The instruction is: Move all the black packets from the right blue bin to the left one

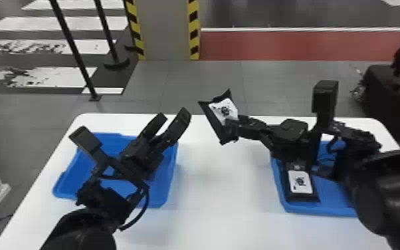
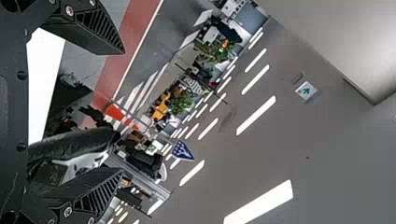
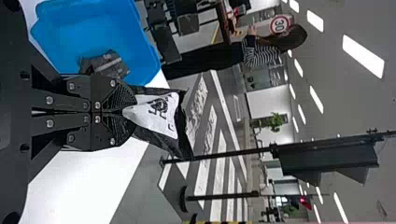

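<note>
Across the white counter (image 1: 222, 186), between the left bin (image 1: 164, 186) and right bin (image 1: 325, 210), the right end effector (image 3: 128, 113) clamps a black packet (image 1: 223, 111) aloft by one edge; it looks light, floppy, best pinched mid-edge; the left end effector (image 1: 173, 115) gapes.

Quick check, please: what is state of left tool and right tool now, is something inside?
Left tool: open, nothing between its fingers.
Right tool: closed on a black packet.
</note>
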`<action>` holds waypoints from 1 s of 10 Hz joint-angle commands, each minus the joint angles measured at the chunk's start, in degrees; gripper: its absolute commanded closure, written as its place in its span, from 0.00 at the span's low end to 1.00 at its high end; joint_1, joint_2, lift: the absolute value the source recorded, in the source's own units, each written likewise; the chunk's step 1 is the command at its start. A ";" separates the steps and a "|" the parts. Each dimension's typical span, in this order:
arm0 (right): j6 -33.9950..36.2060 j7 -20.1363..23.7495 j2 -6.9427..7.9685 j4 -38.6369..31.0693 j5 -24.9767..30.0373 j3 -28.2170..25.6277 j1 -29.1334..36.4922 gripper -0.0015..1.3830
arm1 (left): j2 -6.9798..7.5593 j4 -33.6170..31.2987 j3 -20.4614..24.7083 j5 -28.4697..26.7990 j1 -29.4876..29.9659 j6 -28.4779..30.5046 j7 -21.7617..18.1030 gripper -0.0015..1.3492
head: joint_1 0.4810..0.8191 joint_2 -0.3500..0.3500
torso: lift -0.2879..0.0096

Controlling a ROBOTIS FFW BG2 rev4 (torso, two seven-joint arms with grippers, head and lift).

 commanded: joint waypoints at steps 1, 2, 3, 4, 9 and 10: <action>-0.01 -0.06 0.38 2.35 -1.89 3.43 -1.44 0.84 | -0.08 0.00 0.07 -0.07 -0.15 2.60 0.03 0.10 | 0.62 0.63 | 0.60; -0.01 0.02 0.47 3.34 -2.77 5.01 -2.14 0.84 | -0.08 0.00 0.07 0.11 -0.43 4.85 -0.06 0.10 | 0.63 0.66 | 0.60; -0.01 -0.06 0.47 4.18 -3.56 6.50 -3.13 0.84 | 0.01 0.00 0.16 0.20 -0.99 8.36 -0.41 0.10 | 0.63 0.68 | 0.60; -0.29 -0.06 0.56 5.03 -4.44 8.17 -4.25 0.84 | 0.01 0.00 0.16 0.20 -1.41 11.04 -0.59 0.10 | 0.63 0.68 | 0.60; -0.43 0.11 0.91 7.28 -5.76 10.02 -5.09 0.84 | -0.17 -0.14 1.30 -2.53 -1.13 6.25 -0.15 0.81 | 0.63 0.72 | 0.60; -1.00 0.02 0.91 7.70 -5.93 10.02 -5.24 0.84 | -0.58 -0.14 1.74 -0.77 -0.99 6.68 0.12 0.88 | 0.63 0.74 | 0.60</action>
